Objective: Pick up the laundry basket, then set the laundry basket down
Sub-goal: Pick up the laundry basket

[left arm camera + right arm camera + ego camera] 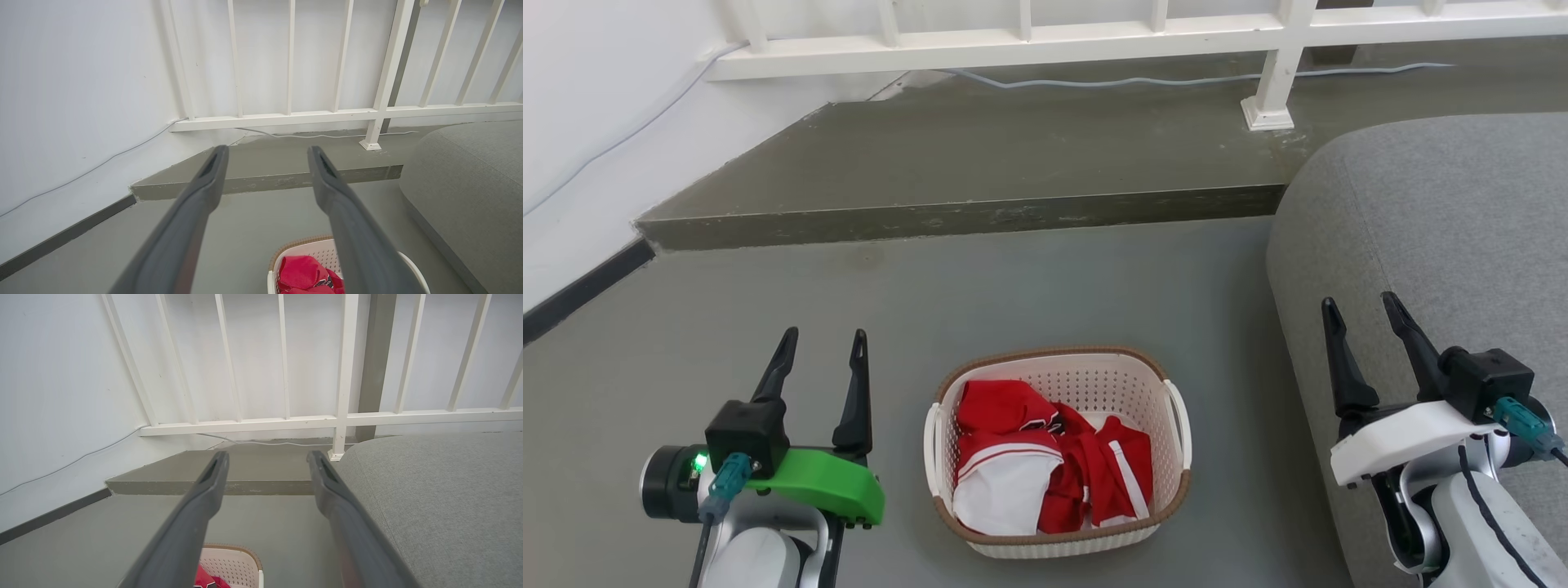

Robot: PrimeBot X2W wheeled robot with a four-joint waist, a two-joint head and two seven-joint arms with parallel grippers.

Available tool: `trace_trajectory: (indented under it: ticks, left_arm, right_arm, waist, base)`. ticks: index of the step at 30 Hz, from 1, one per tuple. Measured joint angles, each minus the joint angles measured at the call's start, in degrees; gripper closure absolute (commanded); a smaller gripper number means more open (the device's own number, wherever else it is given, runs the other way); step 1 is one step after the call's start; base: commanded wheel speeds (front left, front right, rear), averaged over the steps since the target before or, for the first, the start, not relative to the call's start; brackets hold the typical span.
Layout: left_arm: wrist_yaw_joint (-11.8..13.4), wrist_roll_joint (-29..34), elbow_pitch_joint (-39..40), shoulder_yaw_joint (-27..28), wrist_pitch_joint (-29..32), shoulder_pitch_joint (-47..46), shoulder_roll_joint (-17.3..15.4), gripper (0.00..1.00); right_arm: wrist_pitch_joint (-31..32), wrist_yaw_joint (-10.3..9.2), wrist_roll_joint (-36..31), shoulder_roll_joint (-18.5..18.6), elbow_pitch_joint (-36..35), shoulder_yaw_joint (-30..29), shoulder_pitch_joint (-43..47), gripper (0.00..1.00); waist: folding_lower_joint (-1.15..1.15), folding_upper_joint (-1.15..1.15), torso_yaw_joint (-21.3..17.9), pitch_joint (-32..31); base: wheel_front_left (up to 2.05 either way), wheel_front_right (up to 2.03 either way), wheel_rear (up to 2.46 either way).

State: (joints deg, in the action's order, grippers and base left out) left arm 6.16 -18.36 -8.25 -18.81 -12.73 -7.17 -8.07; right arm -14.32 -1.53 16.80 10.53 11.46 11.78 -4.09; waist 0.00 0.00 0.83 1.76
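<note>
The laundry basket [1168, 498] stands on the grey floor between my two arms, cream-white and perforated with a brown woven-look rim, a white loop handle on each side and red-and-white clothes inside. My left gripper [821, 347] hangs open to the basket's left, apart from it, with nothing between its fingers. To the right, my right gripper [1360, 314] is open and empty too, over the edge of the grey sofa. The left wrist view catches the basket [322, 249] at the bottom, under my left gripper [267, 154]. In the right wrist view a corner of the basket [239, 561] lies below my right gripper [267, 458].
A grey fabric sofa [1445, 237] fills the right side, close to the basket. Ahead, a raised concrete step [964, 216] runs across, with a white railing [1274, 77] and a thin cable [1127, 80] on it. A white wall [596, 122] closes the left.
</note>
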Motion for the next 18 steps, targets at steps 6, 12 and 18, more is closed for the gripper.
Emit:
trace_trajectory:
  ticks: [6, 12, 18]
  left_arm:
    - [0.5, 0.1, -0.2, 0.3, 0.0, 0.0, 0.2, 0.0]
    - [0.5, 0.1, -0.4, 0.5, 0.0, 0.1, 0.6, 0.0]
    - [0.5, 0.5, -0.3, 0.6, 0.0, 0.1, 1.3, 0.0]
  right_arm:
    - [0.0, 0.02, 0.0, 0.0, 0.2, -0.1, 0.0, 0.0]
    - [0.0, 0.45, 0.0, -0.1, 0.7, -0.2, 0.0, 0.0]
    - [0.0, 0.52, 0.0, -0.2, 1.4, -0.3, 0.0, 0.0]
  waist:
    - [0.0, 0.0, 0.0, 0.1]
    - [0.0, 0.0, 0.0, 0.2]
    - [0.0, 0.0, 0.0, 1.0]
  base:
    - [0.0, 0.0, 0.0]
    - [0.0, 0.0, 0.0]
    - [0.0, 0.0, 0.0]
